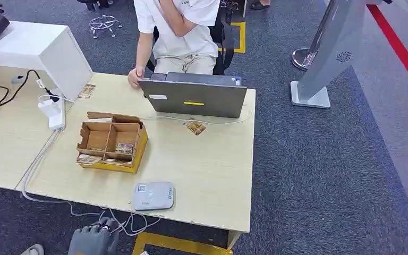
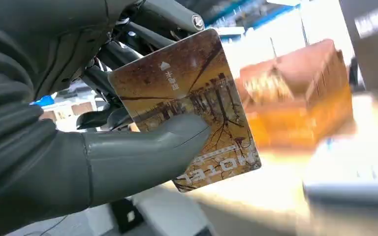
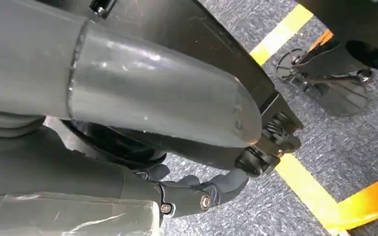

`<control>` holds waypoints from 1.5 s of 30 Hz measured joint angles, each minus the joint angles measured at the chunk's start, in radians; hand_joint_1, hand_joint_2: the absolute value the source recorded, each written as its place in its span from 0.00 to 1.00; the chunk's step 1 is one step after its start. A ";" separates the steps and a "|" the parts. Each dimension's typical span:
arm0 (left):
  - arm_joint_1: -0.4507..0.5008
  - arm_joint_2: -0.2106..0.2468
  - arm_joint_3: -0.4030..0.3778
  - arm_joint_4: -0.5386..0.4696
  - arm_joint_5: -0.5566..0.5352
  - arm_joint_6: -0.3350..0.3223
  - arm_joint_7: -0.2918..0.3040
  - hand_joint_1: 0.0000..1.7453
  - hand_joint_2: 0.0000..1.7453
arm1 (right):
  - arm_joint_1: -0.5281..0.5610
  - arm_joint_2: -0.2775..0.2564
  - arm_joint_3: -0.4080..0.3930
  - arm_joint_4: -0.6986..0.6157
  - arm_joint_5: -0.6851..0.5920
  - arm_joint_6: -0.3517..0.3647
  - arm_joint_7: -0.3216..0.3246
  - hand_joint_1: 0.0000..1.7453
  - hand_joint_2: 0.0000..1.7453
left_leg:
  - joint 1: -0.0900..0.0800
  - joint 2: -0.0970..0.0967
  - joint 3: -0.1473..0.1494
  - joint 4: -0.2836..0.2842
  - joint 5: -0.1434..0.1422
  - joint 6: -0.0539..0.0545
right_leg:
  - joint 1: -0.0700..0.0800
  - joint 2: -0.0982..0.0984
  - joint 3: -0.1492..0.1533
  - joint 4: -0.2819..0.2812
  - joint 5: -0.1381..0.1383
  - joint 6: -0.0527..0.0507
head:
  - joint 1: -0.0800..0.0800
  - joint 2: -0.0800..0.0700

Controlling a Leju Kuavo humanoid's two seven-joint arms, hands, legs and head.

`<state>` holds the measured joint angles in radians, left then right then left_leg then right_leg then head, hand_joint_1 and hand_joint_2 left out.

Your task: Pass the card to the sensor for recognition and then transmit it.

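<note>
Brown-and-gold printed plastic makes up the card, which is held in the left hand: the thick grey thumb is pressed flat on its printed face and dark fingers are set behind it, so that well over half the card stands free of the grip. From the head view, that hand is seen low, just off the near edge of the table, near the grey sensor and short of it. The card is judged light, thin, stiff and smooth-faced, hence liable to slip; a pinch across the faces near one edge is judged best, with the free end left to be laid over the sensor. The right hand hangs over the carpet, its fingers curled and nothing held.
</note>
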<state>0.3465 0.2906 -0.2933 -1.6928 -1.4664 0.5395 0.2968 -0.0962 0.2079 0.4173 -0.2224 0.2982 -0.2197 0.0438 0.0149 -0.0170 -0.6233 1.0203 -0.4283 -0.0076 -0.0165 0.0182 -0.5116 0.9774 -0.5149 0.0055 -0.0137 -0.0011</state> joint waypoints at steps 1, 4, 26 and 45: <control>-0.011 -0.009 0.016 0.009 0.002 0.016 -0.026 1.00 1.00 | 0.000 0.000 0.000 0.000 0.006 0.000 0.001 0.00 0.00 | 0.000 0.000 0.000 0.000 0.000 0.000 | 0.000 0.000 0.000 0.000 0.000 0.000 | 0.000 0.000; -0.056 -0.039 0.055 0.053 0.006 0.059 -0.087 1.00 1.00 | -0.001 0.000 0.004 -0.001 0.020 0.000 0.005 0.00 0.00 | 0.000 -0.001 0.000 0.000 0.000 0.000 | 0.000 -0.001 0.000 0.000 0.000 0.000 | 0.000 0.000; -0.324 -0.146 0.072 0.373 -0.056 0.053 -0.152 1.00 1.00 | 0.010 0.000 0.053 -0.026 0.105 0.000 0.030 0.00 0.00 | 0.000 0.000 0.000 0.000 0.002 0.001 | 0.000 0.000 0.000 0.000 0.001 0.000 | 0.000 0.000; -0.352 -0.149 -0.045 0.437 -0.027 0.090 -0.255 1.00 1.00 | 0.014 -0.004 0.074 -0.018 0.098 0.000 0.013 0.00 0.00 | 0.000 -0.001 0.000 0.000 0.002 0.001 | 0.000 -0.001 0.000 0.000 0.001 0.000 | 0.000 0.000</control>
<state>-0.0058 0.1415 -0.3380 -1.2562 -1.4939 0.6291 0.0416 -0.0826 0.2041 0.4913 -0.2407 0.3960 -0.2198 0.0565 0.0146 -0.0175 -0.6234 1.0206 -0.4265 -0.0063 -0.0166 0.0174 -0.5119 0.9774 -0.5136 0.0058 -0.0141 -0.0011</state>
